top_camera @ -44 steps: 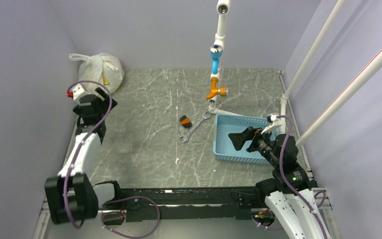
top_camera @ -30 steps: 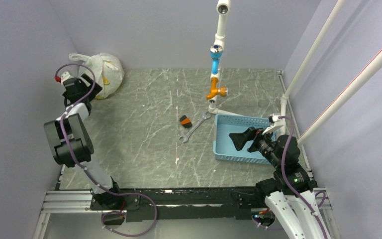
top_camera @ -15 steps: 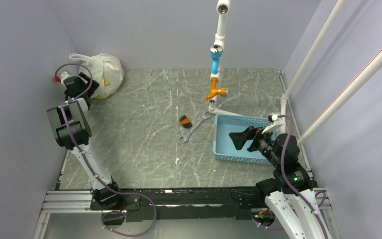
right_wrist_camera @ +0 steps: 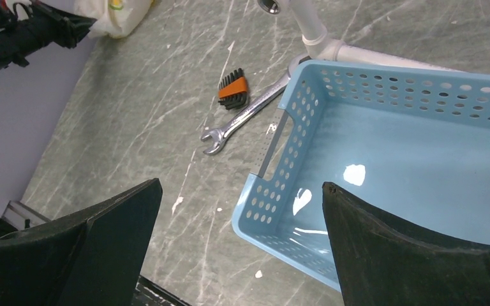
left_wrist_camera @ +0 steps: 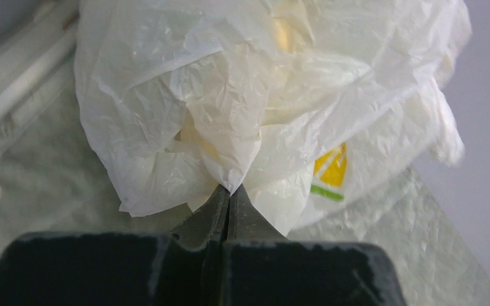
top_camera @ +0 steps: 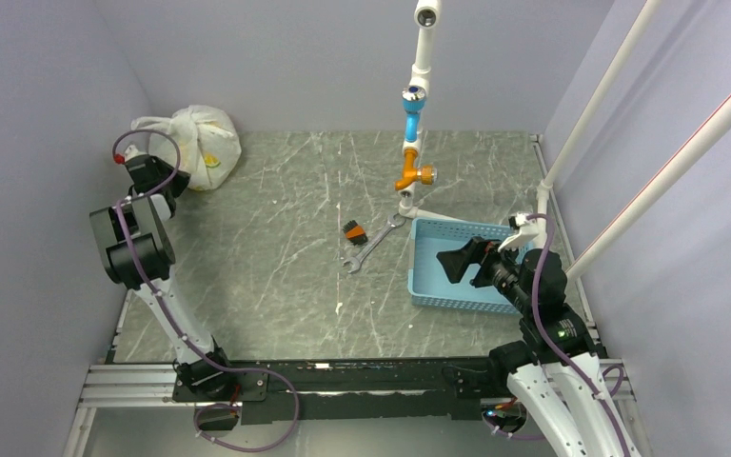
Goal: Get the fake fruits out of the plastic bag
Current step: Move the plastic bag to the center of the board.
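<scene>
Wrist views show left hand (left_wrist_camera: 228, 195) clamped on crinkly white plastic bag (left_wrist_camera: 242, 95); right hand (right_wrist_camera: 239, 204) spread wide over blue slotted basket (right_wrist_camera: 395, 159).

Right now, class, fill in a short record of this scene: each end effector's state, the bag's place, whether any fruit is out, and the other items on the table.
left end effector: shut, pinching a fold of the plastic bag
right end effector: open, above the light blue basket
plastic bag: bunched in the table's far left corner
fake fruits: none visible outside the bag
other items: silver wrench and orange-black hex key set, left of the basket
</scene>
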### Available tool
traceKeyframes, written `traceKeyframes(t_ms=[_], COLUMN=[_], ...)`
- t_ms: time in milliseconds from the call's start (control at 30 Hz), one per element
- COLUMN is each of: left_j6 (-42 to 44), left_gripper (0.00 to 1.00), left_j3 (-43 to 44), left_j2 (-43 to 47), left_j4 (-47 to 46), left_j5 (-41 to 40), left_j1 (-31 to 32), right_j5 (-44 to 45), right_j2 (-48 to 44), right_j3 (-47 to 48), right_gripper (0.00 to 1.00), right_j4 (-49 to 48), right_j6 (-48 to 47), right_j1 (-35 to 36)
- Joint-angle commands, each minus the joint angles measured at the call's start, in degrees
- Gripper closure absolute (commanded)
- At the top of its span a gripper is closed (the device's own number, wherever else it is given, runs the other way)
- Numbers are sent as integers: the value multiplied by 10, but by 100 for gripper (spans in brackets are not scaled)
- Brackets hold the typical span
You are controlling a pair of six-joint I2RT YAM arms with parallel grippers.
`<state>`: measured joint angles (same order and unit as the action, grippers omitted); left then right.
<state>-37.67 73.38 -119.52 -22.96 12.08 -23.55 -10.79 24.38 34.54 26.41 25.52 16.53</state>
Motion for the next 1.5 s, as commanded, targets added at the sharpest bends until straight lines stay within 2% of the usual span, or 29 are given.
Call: traceKeyframes(t_ms=[0, 100, 200, 233, 333, 400, 500, 667, 767, 867, 1033, 1067, 1167, 1233, 1300, 1367, 1433, 1467], left_j6=[-45, -68, -28, -15, 3, 4, -7, -85, -106, -108, -171, -179, -188, -180, -151, -122, -96, -82], left_gripper=[100, 100, 100, 100, 100, 100, 100, 100, 100, 100, 95, 92, 66, 52, 42, 28, 5, 1], left_j3=[-74, -154, -221, -241, -308, -355, -429, -547, -567, -571, -595, -600, -613, -594, -556, -506, -447, -418], left_j2=[132, 219, 327, 363, 466, 533, 629, 784, 828, 869, 968, 980, 1024, 1046, 1071, 1084, 1075, 1064], left_j4=[69, 126, 199, 222, 282, 308, 323, 318, 347, 379, 419, 420, 392, 414, 469, 530, 579, 599], left_j5=[60, 89, 83, 84, 91, 95, 111, 113, 102, 100, 72, 76, 141, 164, 153, 123, 94, 79], left_j1=[5, 14, 43, 55, 97, 129, 180, 290, 357, 413, 514, 523, 534, 534, 534, 534, 534, 534], right_j5=[-18, -34, -92, -123, -208, -218, -196, -179, -153, -89, 15, 33, 81, 114, 172, 191, 202, 204], right_j2=[2, 17, 49, 59, 70, 66, 55, 64, 90, 104, 143, 157, 214, 248, 267, 285, 299, 302], right_j3=[-9, -26, -28, -31, -63, -92, -93, -96, -94, -91, -74, -72, -52, -29, -11, 8, 28, 33], right_gripper=[0, 0, 0, 0, 0, 0, 0, 0, 0, 0, 0, 0, 0, 0, 0, 0, 0, 0], right_j4=[-35, -57, -71, -85, -153, -190, -178, -167, -171, -182, -201, -212, -236, -245, -243, -229, -210, -206], right_j6=[43, 87, 91, 82, 131, 161, 163, 162, 159, 169, 180, 182, 194, 185, 172, 164, 161, 159], right_j1=[-1, -2, -2, -1, 0, 9, 28, 65, 119, 191, 316, 340, 417, 470, 513, 530, 532, 531])
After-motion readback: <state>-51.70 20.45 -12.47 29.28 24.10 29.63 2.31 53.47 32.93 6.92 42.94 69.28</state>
